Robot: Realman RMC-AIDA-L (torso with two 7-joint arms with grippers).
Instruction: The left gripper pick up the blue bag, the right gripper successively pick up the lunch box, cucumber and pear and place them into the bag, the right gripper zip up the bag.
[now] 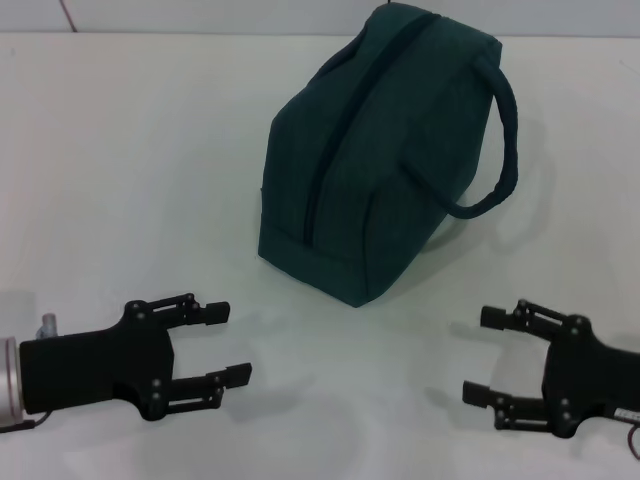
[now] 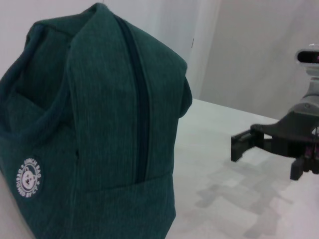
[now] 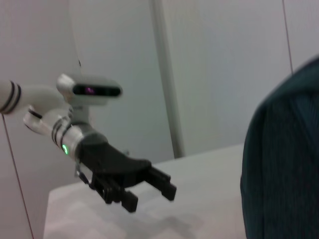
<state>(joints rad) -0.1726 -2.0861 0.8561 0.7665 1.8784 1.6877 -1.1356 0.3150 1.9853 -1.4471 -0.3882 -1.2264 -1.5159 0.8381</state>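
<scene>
Sitting zipped: blue bag (image 1: 375, 160) | left gripper (image 1: 222, 345), right gripper (image 1: 482, 355): fingers spread, apart from it

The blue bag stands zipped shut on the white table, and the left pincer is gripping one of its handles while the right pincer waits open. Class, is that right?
Not quite. The left pincer grips nothing: in the head view it sits open, apart from the blue bag, as the right pincer does. The bag is zipped shut on the white table.
</scene>
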